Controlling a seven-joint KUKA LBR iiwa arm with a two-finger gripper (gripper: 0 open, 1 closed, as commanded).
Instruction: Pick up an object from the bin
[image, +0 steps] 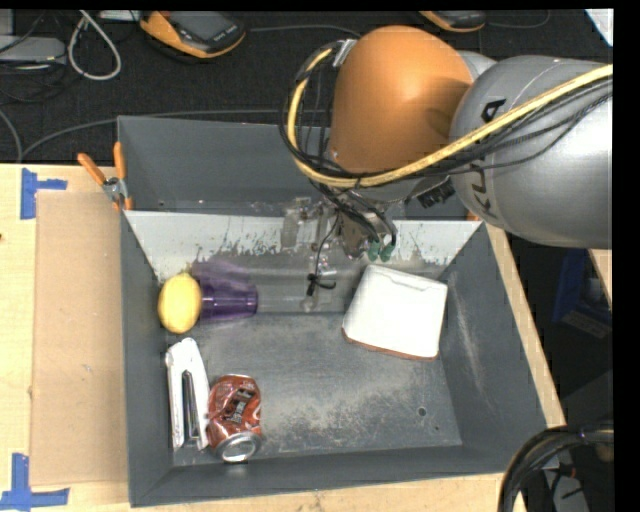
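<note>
Alignment is what this step asks for, as I judge it. The pincer (318, 272) hangs at the upper middle of the frame, close to the back slope of the bin (330, 400). It is over bare floor, between the purple cup (228, 299) lying on its side to the left and the white flat square box (397, 312) just to its lower right. Neither lies straight below it, so it should settle over one thing before dropping. The box is nearest but wide and flat, and likely needs taking by an edge; the cup's round wall may roll. I cannot tell whether the pincer is spread or clenched, nor whether it touches anything. A yellow lemon (179, 303) touches the cup; a white stapler (186, 393) and a crushed red can (234, 418) lie together at lower left.
</note>
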